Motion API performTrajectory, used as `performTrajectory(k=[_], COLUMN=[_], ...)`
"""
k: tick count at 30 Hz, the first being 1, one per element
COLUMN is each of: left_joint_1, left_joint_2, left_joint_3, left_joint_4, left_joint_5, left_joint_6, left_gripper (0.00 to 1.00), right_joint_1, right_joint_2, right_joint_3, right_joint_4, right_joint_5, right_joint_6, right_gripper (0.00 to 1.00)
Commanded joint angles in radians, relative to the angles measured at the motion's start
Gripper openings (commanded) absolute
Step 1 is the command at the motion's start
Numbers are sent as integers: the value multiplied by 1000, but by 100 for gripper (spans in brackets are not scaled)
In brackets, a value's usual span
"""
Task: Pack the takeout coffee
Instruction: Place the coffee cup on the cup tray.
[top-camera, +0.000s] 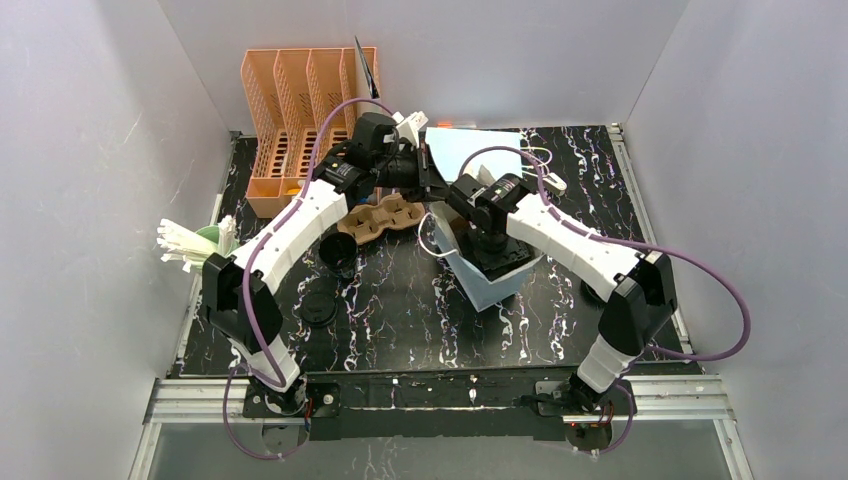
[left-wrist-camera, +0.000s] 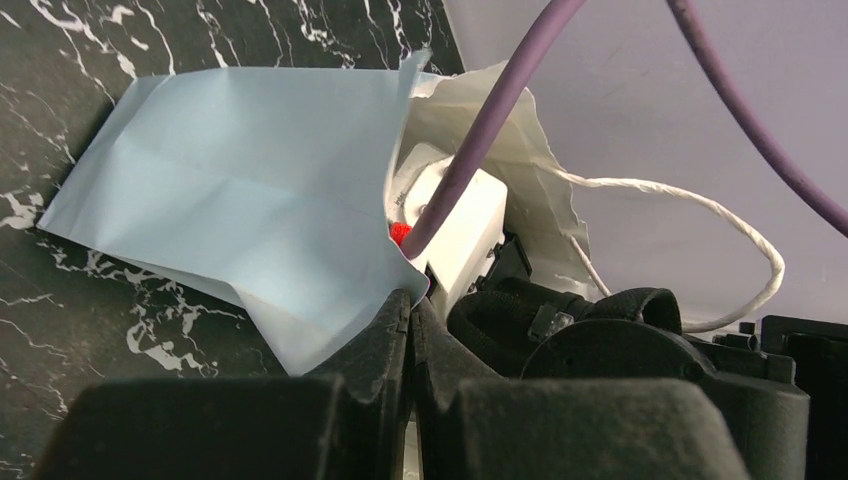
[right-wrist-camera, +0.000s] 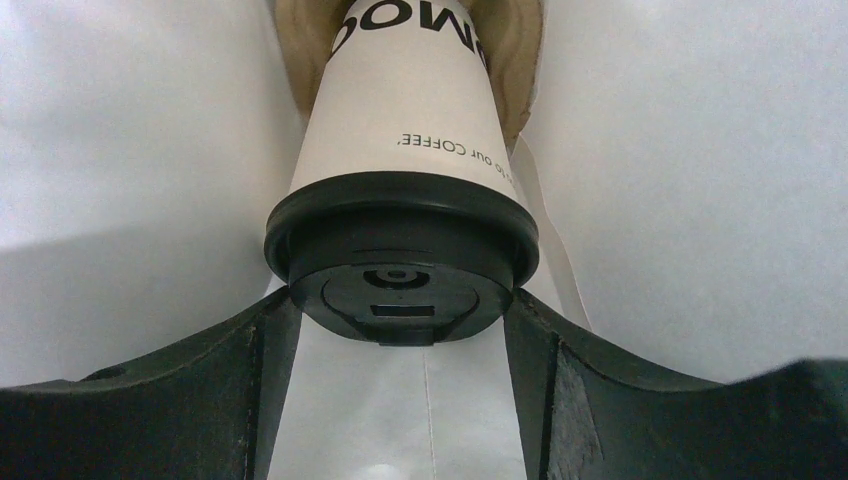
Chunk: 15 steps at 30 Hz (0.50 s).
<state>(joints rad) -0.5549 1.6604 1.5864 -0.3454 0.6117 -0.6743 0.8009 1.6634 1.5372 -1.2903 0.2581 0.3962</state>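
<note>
Black marble table (top-camera: 400, 330), light-blue bag (top-camera: 480, 150) standing open mid-table. Orange rack (top-camera: 290, 110) in back-L corner. L gripper (left-wrist-camera: 410, 300): fingers closed tight, pinching the bag's rim on its far-L side. R gripper (right-wrist-camera: 400, 320) is down inside the bag, fingers spread wide and clamped either side of the black top of a lidded cup (right-wrist-camera: 400, 130); white paper w/ print, base tucked in brown pulp. Outside, L of bag: brown carrier (top-camera: 385, 217), open dark cup (top-camera: 340, 255) nearer, loose black lid (top-camera: 318, 306) nearest the front, apart from that cup.

white arm shells (top-camera: 300, 222), black joints (top-camera: 638, 300), purple cables (left-wrist-camera: 480, 130), matte black left pincer (left-wrist-camera: 411, 305)
</note>
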Motion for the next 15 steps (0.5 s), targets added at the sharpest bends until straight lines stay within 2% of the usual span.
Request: performTrajectory(k=[1,15], left_joint_1=[-31,-28], left_joint_2=[33,41], left_joint_3=[13,8], left_joint_4=[-76,-79], left_joint_5=[107,65], left_joint_6=[-43,5], left_gripper=[0,2], right_joint_1=[5,-20], right_joint_2=[64,145], right_joint_3=[6,-4], right_joint_4=[-47,92], right_joint_5=[-99,-111], right_joint_6=[9,-73], right_gripper=[17,17])
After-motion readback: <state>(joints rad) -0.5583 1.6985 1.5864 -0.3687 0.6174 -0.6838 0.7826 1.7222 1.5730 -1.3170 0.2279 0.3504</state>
